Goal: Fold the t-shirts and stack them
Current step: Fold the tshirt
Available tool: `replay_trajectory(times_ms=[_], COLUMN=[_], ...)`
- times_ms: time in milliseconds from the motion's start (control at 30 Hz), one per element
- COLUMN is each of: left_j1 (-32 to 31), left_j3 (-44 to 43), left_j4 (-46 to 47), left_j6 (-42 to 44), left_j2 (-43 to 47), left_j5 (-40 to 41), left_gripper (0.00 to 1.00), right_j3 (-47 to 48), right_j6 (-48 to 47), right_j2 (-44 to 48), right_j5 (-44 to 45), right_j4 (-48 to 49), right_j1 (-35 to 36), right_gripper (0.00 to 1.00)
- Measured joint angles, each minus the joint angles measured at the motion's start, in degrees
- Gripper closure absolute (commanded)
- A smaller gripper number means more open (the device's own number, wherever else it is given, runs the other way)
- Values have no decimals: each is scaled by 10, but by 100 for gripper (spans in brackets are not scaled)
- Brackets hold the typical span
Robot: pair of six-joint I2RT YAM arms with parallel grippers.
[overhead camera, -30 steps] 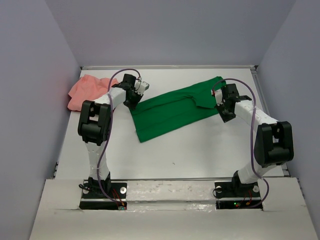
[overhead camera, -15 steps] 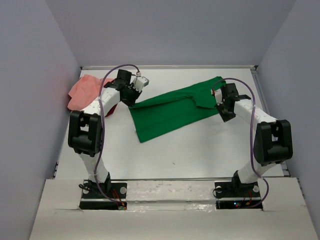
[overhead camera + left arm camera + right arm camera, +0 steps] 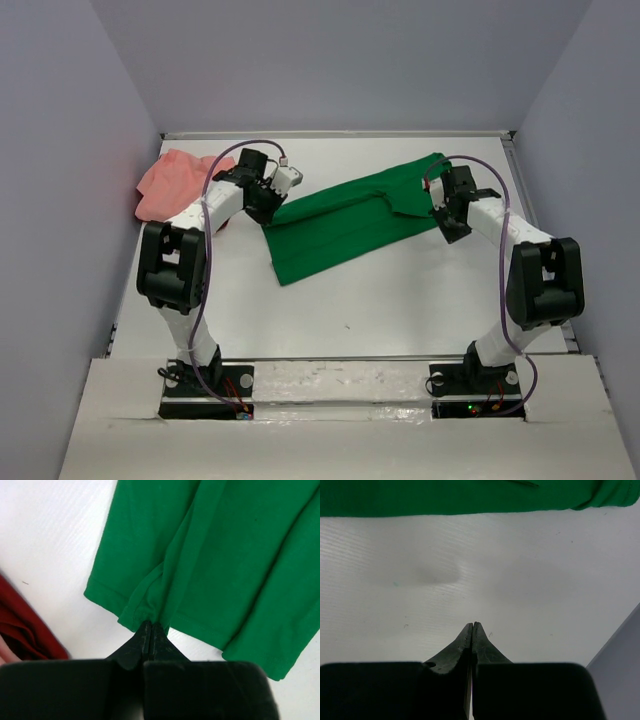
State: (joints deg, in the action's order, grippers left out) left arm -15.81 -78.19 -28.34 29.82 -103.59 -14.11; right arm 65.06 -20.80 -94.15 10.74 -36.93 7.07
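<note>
1. Holding the green t-shirt (image 3: 340,225) by its left hem, our left gripper (image 3: 151,626) has its jaws closed tight, with a bunch of cloth pinched at the tips.
2. We see that shirt lying slantwise across the middle of the table (image 3: 400,300), partly folded. The salmon-pink t-shirt (image 3: 172,180) sits crumpled at the far left corner, with dark red cloth (image 3: 22,630) beside it.
3. Our right gripper (image 3: 472,626) is closed on nothing, over bare table just beside the shirt's right end.
4. We judge a clean fold needs that right end gripped too, and the hem carried low and evenly so no wrinkles form.
</note>
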Motion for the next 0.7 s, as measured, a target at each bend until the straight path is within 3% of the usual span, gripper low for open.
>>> replay_trajectory(times_ms=[333, 700], left_j1=[-22, -54], left_j3=[28, 76], left_j4=[11, 47], left_j6=[10, 13], left_j2=[0, -14], left_j5=[25, 89], left_gripper=[99, 73], right_j3=[0, 0], right_j6=[0, 0], right_j2=[-20, -28], right_j5=[3, 5], right_j4=[0, -1], right_j1=[0, 0], right_gripper=[99, 97])
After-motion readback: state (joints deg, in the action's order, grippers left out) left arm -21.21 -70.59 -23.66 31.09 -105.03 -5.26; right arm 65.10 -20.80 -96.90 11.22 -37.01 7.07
